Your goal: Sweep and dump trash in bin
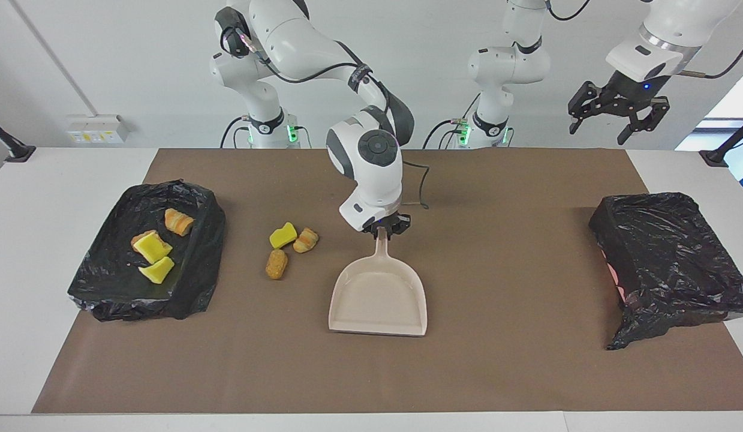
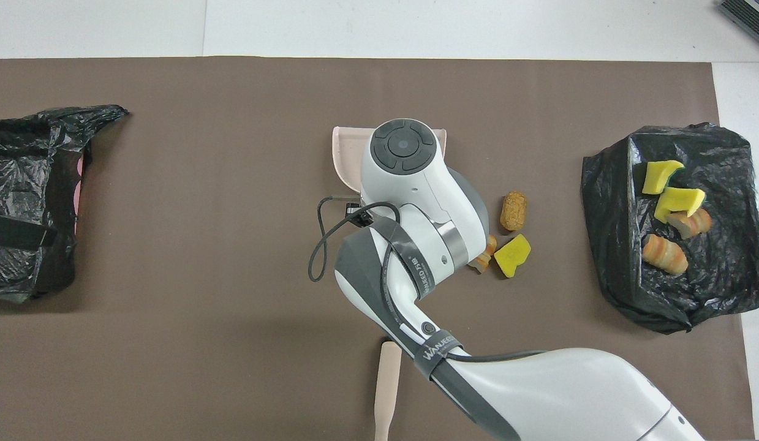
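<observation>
While the beige plastic dustpan [image 1: 378, 295] is gripped by its handle in the closed right claw [image 1: 381, 231] and the open left claw [image 1: 617, 117] waits aloft, its lip should be laid flat beside the three loose yellow and golden-brown trash lumps [image 1: 285, 246] on the brown surface [image 1: 497, 372].

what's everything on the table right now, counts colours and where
trash pieces on mat: 3, yellow and golden-brown, between dustpan and bagged tray
trash pieces in tray: 4, yellow and golden-brown
bagged tray: 1, black, right arm's end
bagged bin: 1, black, left arm's end
dustpan: 1, beige, mid-mat
brush: 1, beige handle, near robots
mat: 1, brown
right gripper: shut on dustpan handle
left gripper: open, raised, waiting above the left arm's end
</observation>
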Tool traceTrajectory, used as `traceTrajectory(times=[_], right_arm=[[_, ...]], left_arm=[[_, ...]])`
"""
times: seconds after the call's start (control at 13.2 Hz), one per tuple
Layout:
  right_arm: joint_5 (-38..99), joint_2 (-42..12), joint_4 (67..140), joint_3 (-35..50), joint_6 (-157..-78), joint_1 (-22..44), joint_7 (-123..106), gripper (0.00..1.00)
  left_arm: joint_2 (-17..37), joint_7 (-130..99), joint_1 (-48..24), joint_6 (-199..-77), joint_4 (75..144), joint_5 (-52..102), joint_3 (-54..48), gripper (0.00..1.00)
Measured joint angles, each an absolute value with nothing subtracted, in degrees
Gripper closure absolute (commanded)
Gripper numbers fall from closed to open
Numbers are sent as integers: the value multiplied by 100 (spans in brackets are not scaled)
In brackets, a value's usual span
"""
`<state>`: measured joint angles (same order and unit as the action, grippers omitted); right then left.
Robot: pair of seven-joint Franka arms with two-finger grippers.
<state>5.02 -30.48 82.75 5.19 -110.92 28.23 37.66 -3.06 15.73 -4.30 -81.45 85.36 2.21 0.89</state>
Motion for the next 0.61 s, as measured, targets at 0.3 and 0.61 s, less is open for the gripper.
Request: traceTrajectory(times=[0.3,0.61], right_arm=[[663,-3085,8328,532,-11258,2866,3587,92],[899,-3103,8548,521,-11530,2871,3495,78]], left_arm=[[-278,1578,-430,-8142,8495,221,89,0],[-279,1574,-430,-8139,8493,221,90,0]])
